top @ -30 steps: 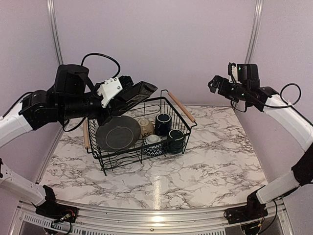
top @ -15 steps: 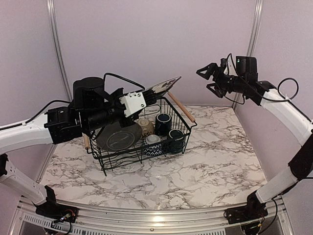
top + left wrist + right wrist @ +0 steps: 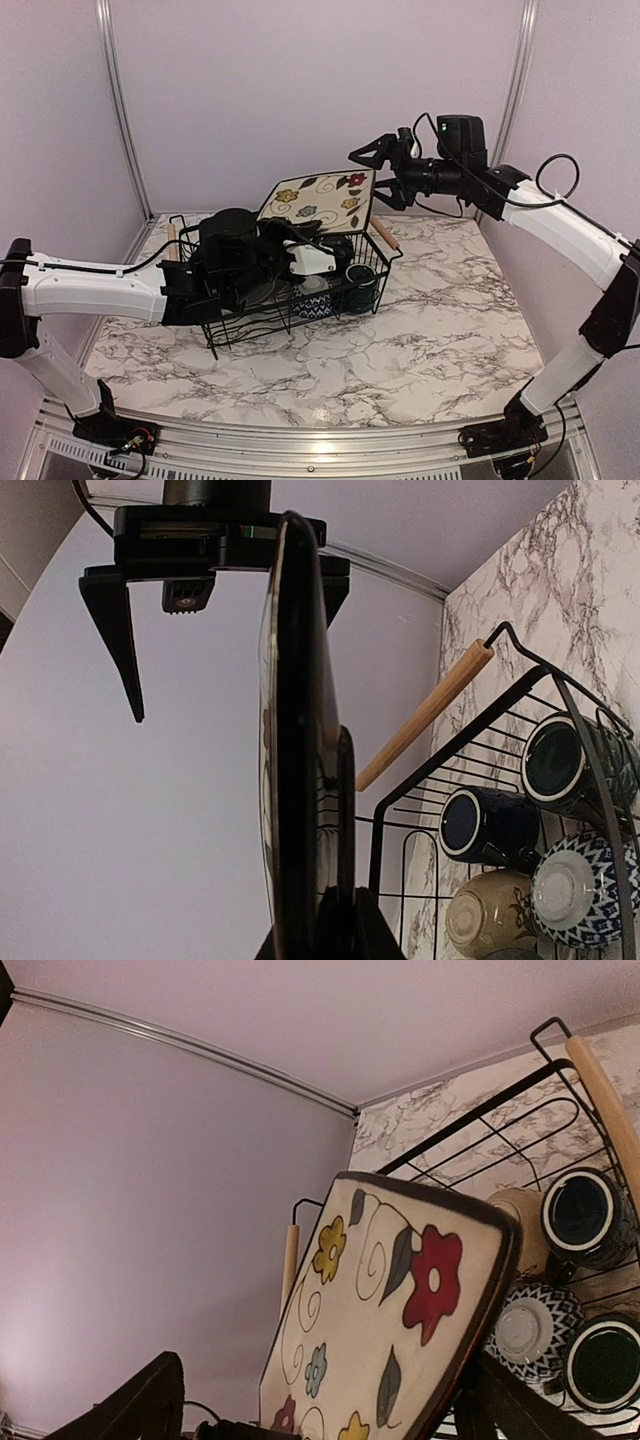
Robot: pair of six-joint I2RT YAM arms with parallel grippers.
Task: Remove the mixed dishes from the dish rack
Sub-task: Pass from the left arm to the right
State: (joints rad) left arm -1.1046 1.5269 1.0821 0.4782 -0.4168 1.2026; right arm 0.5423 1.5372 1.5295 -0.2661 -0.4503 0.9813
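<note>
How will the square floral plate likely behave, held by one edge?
Probably stiff: the square floral plate shows no sag though the left gripper pinches one edge. Its glossy face may slip or pivot. Looks ceramic, so breakable.

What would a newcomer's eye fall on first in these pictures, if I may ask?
Most likely the flowered square plate, held up over the black wire rack by the left hand, which grips its lower edge. Next comes the right hand, open at the plate's far edge with a finger on each side. Inside the rack lie dark mugs and a blue-patterned bowl.
</note>
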